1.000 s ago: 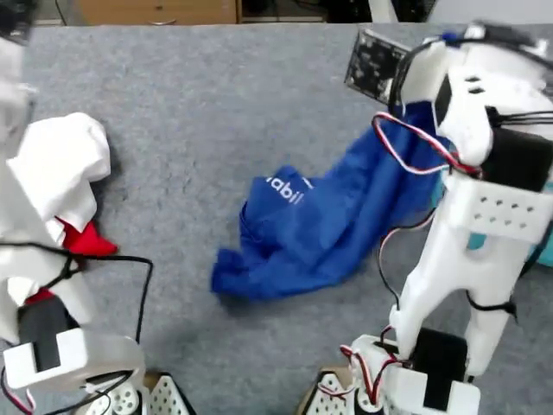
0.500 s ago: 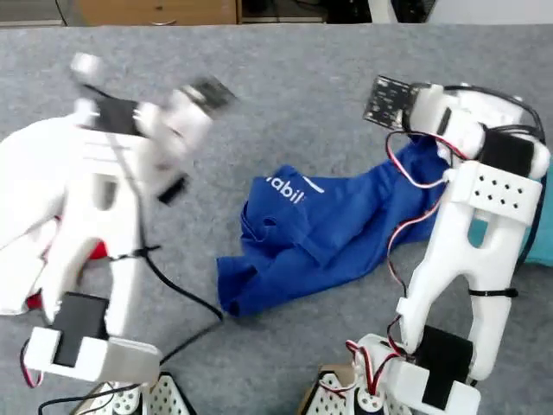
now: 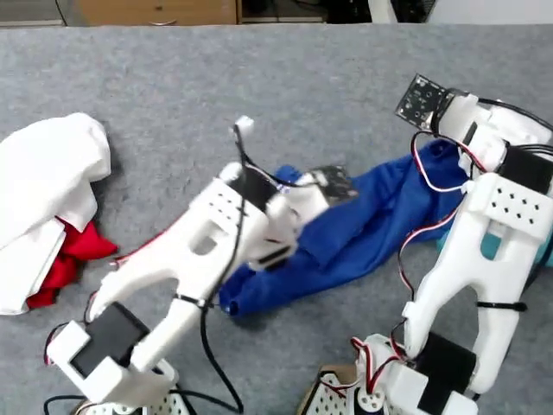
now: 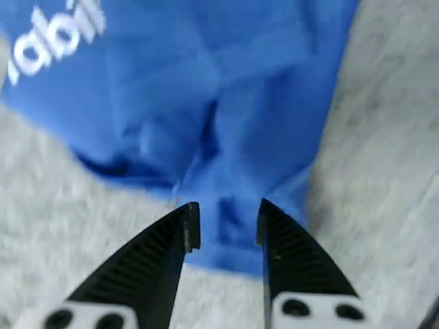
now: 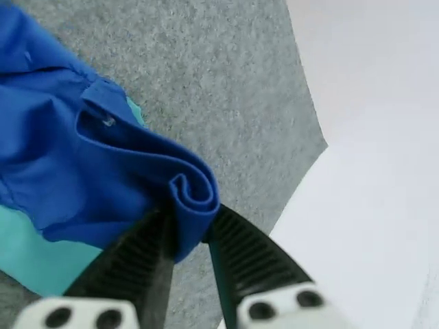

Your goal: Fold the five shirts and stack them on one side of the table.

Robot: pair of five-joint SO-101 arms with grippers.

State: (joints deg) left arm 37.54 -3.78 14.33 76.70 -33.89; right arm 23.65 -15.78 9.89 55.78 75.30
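Observation:
A blue shirt lies crumpled across the middle and right of the grey table. My left arm stretches over its left end. In the left wrist view my left gripper hangs open just above the blue shirt's lower edge, nothing between its fingers. My right gripper is shut on a rolled fold of the blue shirt near the table's right side. A teal shirt lies under that end. A white shirt and a red shirt are piled at the left.
The table's right edge runs close beside my right gripper, with pale floor beyond. The right arm's base and the left arm's base stand at the front. Bare grey table stretches across the back.
My left arm has swung from the white pile at the left over to the blue shirt's left end. My right arm has drawn the shirt's other end a little toward the front.

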